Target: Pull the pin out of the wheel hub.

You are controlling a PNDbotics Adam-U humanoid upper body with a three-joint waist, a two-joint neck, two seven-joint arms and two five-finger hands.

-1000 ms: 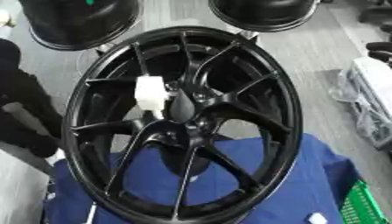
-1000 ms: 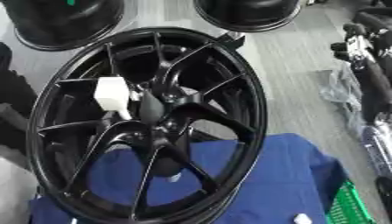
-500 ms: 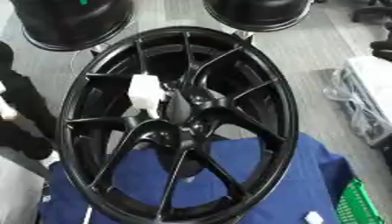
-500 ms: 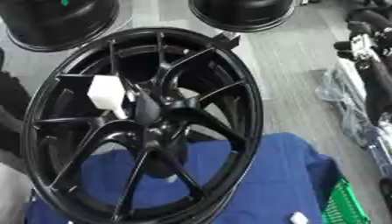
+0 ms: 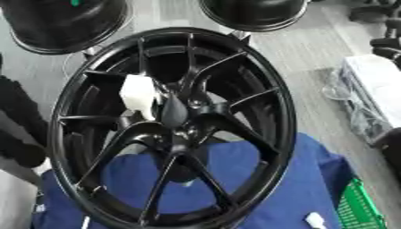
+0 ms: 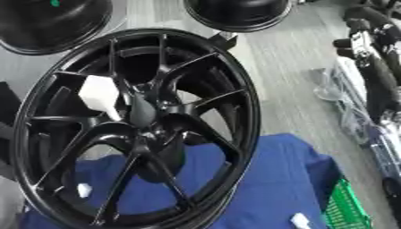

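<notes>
A big black spoked wheel hub (image 5: 278,89) leans over a blue cloth (image 5: 305,179). A white blocky piece (image 5: 139,93) sits on the spokes just upper left of the dark centre cap (image 5: 174,112). I cannot make out a separate pin. A black arm-like shape (image 5: 19,120) runs along the left edge beside the rim, apart from the white piece. Another black arm-like shape with a pale patch (image 6: 368,49) shows at the upper right, away from the wheel. No hand touches the hub.
Two more black wheels (image 5: 62,22) (image 5: 250,11) stand on the grey floor behind. A pale box in clear plastic (image 5: 376,85) lies to the right. A green basket (image 5: 360,210) and a small white thing (image 5: 315,220) sit at the lower right.
The whole picture has shifted only slightly and the wheel fills about as much of it as before, so the camera has barely moved. The white piece stays on the same spokes. The dark shape at the left has slid lower.
</notes>
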